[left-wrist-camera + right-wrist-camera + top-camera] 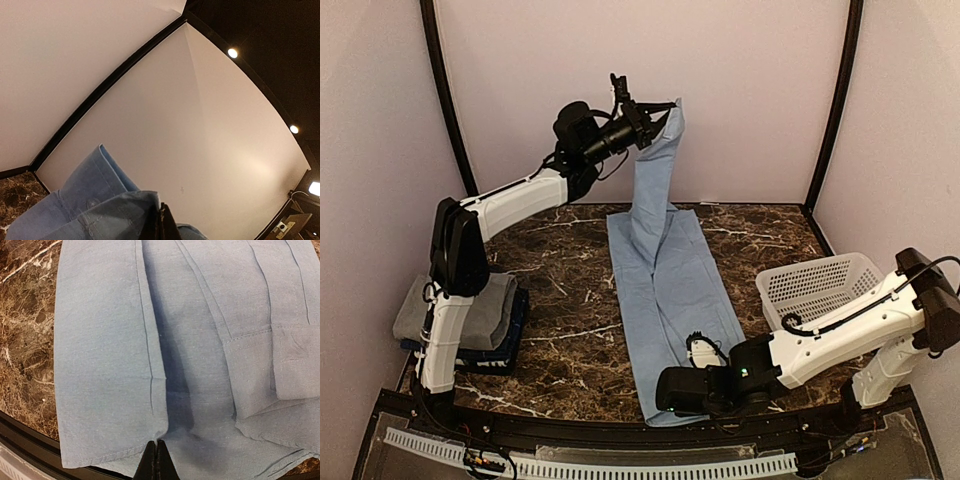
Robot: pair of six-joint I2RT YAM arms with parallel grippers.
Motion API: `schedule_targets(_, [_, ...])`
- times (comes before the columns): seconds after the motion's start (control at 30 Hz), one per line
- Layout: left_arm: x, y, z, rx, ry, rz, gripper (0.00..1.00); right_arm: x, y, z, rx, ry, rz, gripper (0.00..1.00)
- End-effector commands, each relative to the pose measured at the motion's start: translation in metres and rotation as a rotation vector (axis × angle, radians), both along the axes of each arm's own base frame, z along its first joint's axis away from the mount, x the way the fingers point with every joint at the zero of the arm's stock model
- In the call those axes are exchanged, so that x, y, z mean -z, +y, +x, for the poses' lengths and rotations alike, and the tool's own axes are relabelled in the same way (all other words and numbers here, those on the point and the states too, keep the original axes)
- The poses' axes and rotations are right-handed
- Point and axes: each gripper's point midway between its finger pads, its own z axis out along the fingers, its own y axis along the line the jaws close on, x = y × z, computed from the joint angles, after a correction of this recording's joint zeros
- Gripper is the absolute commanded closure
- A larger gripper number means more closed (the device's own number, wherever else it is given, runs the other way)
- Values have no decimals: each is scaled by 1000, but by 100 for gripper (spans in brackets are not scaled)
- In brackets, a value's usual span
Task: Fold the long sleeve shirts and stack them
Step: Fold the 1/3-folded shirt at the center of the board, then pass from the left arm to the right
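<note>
My left jaws are clamped on one end of the light blue shirt (665,270), holding it high above the table (560,290). The cloth hangs below them and lies flat up to my right jaws, which pinch its near hem.

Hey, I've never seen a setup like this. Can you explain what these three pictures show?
Two robot arms with pincer grippers work at a marble table. The wide picture looks down from above; the other two come from cameras on the wrists. The left gripper pinches one end of a blue shirt and holds it high; the right gripper pinches its near end down by the table's edge. A pile of folded shirts lies at the left, a white basket at the right.
</note>
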Motion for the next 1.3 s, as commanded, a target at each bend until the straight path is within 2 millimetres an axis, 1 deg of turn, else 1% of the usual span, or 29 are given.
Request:
schedule_targets(0.0, [-71, 16, -31, 15, -157, -83, 100, 4, -4, -3, -5, -13, -21, 100])
schedule_targets(0.03, [-74, 17, -32, 14, -163, -80, 100, 4, -4, -3, -3, -13, -20, 100])
schedule_targets(0.07, [-83, 19, -36, 15, -178, -89, 100, 4, -4, -3, -3, -13, -21, 100])
schedule_targets(0.13, [-87, 19, -40, 28, -187, -91, 100, 5, -5, -3, -3, -11, -20, 100])
schedule_targets(0.23, [-79, 15, -41, 60, -173, -71, 100, 3, -4, -2, -6, -17, -18, 100])
schedule_targets(0.3, [-66, 11, -40, 83, -148, -57, 100, 1, -3, -1, -11, -26, -18, 100])
schedule_targets(0.4, [-37, 2, -38, 122, -99, -33, 100, -3, -1, 0, -13, -35, -17, 99])
schedule_targets(0.53, [-8, -11, -40, 148, -69, 8, 100, -6, -3, 1, -13, -42, -15, 97])
schedule_targets(0.63, [9, -18, -41, 164, -49, 27, 100, -11, -2, 3, -13, -51, -5, 91])
schedule_targets(0.67, [11, -19, -42, 170, -48, 28, 100, -14, -1, 3, -14, -55, 2, 88])
schedule_targets(0.77, [25, -22, -44, 189, -28, 46, 100, -26, 2, 7, -30, -79, 25, 70])
schedule_targets(0.8, [28, -22, -44, 193, -23, 51, 100, -32, 4, 9, -40, -88, 36, 66])
schedule_targets(0.9, [46, -22, -49, 205, 2, 78, 100, -52, 10, 20, -72, -130, 81, 52])
schedule_targets(0.97, [53, -20, -53, 211, 8, 90, 100, -70, 13, 32, -95, -168, 128, 46])
schedule_targets(1.03, [59, -18, -58, 219, 9, 109, 100, -90, 16, 49, -122, -218, 182, 40])
schedule_targets(1.07, [65, -18, -60, 222, 17, 121, 100, -103, 17, 59, -142, -252, 209, 36])
schedule_targets(1.1, [65, -17, -64, 228, 6, 133, 100, -120, 17, 70, -159, -296, 241, 33])
schedule_targets(1.13, [69, -16, -65, 233, 12, 145, 100, -138, 15, 85, -163, -347, 264, 32])
schedule_targets(1.17, [68, -15, -69, 240, 1, 157, 100, -156, 13, 94, -177, -391, 288, 31])
schedule_targets(1.2, [74, -15, -70, 244, 7, 169, 100, -178, 5, 111, -163, -443, 317, 30])
schedule_targets(1.27, [73, -13, -77, 255, -1, 187, 100, -209, -9, 138, -141, -513, 356, 30])
